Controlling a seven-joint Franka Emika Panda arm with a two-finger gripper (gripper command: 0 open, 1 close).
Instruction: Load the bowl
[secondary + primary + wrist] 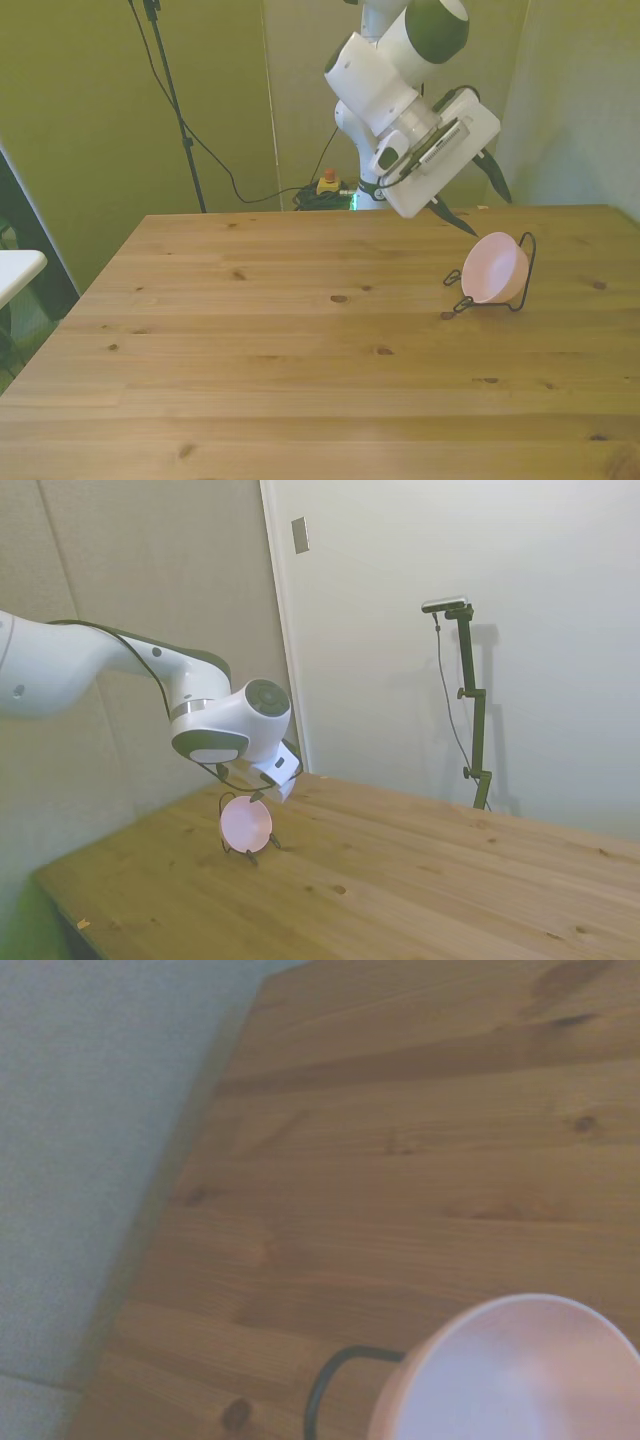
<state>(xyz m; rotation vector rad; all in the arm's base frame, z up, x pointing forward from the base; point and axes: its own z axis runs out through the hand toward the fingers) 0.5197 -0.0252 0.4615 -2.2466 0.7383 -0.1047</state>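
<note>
**Fingers spread above the racked bowl**

The fingers (478,205) stand apart with nothing between them, two dark tips splayed just above the bowl (493,267) and slightly toward the front view's left of it. They are not touching it; a clear gap shows between the lower tip and the bowl's upper rim.

The bowl is on edge, not flat: it leans in the thin black wire rack (520,290), which stands on the bench (300,340) near the bench's edge at the front view's right. Taking the rack as the landmark, the bowl sits inside its loop, the rack's upright hoop rising behind the bowl and the small feet poking out below it. In the side view the bowl (246,823) shows its round face and the rack's feet (250,855) under it, with the fingers (275,786) directly over the rack. The wrist view catches the bowl's pale rim (520,1360) and a curve of the rack's wire (325,1385) beside it, soft in focus.

The relation that matters: the bowl lies straight below the fingers, its rim running upright. By the look of it the bowl is already loaded into the rack, so the likely next move is a clean lift away without catching the rim.
</note>
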